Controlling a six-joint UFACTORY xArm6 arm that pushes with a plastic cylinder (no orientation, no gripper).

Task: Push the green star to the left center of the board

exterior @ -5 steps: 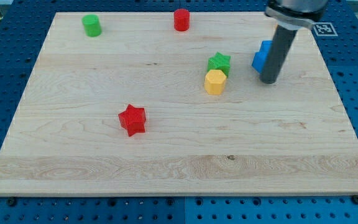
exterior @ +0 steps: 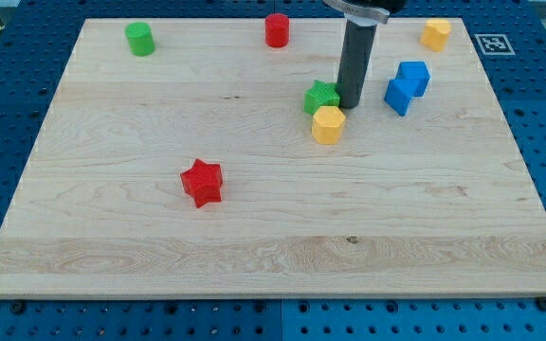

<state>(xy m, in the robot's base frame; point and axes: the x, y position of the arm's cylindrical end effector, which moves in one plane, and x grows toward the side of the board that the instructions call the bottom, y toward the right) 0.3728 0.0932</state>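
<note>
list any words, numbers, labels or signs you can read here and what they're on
No readable words or numbers anywhere.
Black-and-white square marker tag on the blue perforated base, off the wooden board's top right corner: a pattern, no text.
Coloured blocks and dark rod: no labels visible.

You see a pale, wood-grained worktop (exterior: 112,237) carrying a green star (exterior: 318,97), yellow hexagon (exterior: 328,124), red star (exterior: 202,182), green cylinder (exterior: 140,39), red cylinder (exterior: 277,29), seemingly two blue blocks (exterior: 406,85), another yellow block (exterior: 435,33)
</note>
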